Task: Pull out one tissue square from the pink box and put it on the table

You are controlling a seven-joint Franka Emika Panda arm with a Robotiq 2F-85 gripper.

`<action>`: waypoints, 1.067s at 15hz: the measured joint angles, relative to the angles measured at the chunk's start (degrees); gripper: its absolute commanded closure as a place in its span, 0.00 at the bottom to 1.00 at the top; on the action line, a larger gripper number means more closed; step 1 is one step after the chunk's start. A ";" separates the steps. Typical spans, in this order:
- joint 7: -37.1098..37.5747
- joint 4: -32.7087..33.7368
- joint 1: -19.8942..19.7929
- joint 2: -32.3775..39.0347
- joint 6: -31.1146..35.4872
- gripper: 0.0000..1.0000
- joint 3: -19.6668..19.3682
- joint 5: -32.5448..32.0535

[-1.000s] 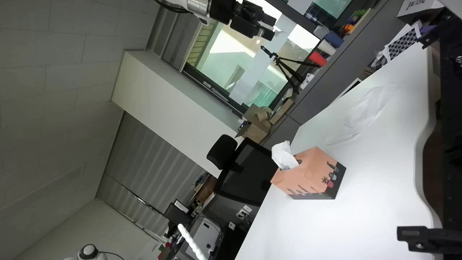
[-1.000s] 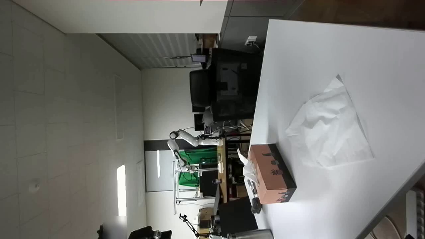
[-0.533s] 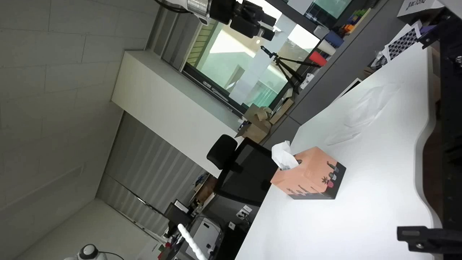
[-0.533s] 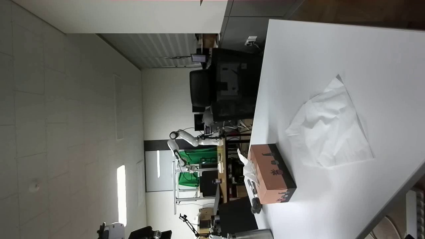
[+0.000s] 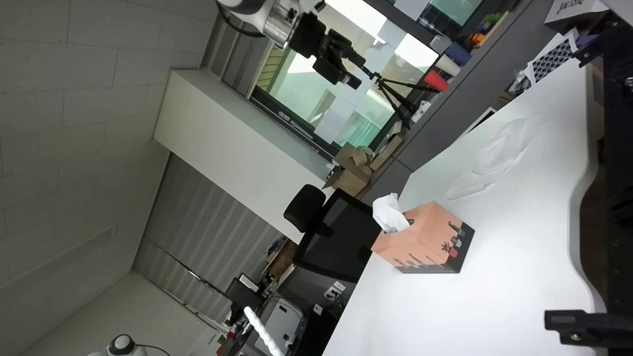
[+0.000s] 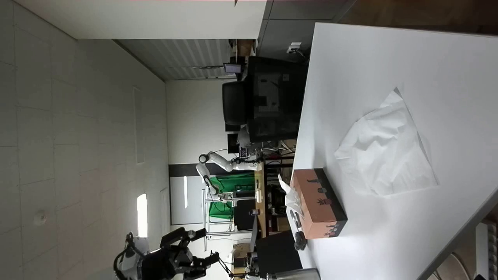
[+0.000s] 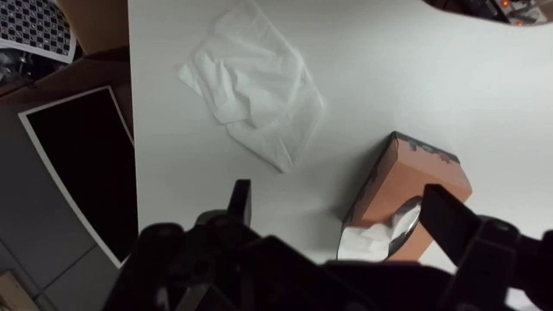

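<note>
- Tissue square (image 7: 365,242): in slot of pink box (image 7: 402,185); tuft protrudes & leans over one long side. Lower part hidden by box.
- Pink box: upright on table (image 5: 494,306), dk. patterned band at base. Loc.: near edge w/ office chair (image 5: 341,242) beyond it, as shown in an exterior view.
- Gripper (image 6: 209,245): jaws released, fingers (image 7: 240,201) spread well apart. Posn.: high above table, well apart fr. box. In wrist view, one finger covers pt. of box top.
- Wrinkled sheet (image 6: 383,151): pale, larger than tuft, lying on table w/ folds. Nearer than box to edge alongside black panel (image 7: 86,172); near box, not touching.
- Black panel: wht. border, beyond said edge.
- Checkered sheet (image 5: 551,60): beyond same edge, by table corner.
</note>
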 measured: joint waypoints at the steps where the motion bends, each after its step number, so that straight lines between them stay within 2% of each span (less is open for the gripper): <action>1: 0.16 1.07 -0.14 3.15 3.79 0.00 -0.82 0.35; 4: -0.69 6.15 0.35 13.68 11.22 0.00 -2.86 5.21; 7: -4.61 13.53 2.72 24.40 12.22 0.00 -4.86 14.58; 10: -13.12 22.69 5.13 35.35 9.23 0.00 -6.39 29.08; 12: -18.53 29.35 4.87 42.51 4.32 0.00 -6.22 38.00; 14: -19.10 34.25 3.51 47.93 1.06 0.00 -5.23 39.71; 16: -19.11 34.07 2.72 48.54 1.68 0.00 -4.30 39.62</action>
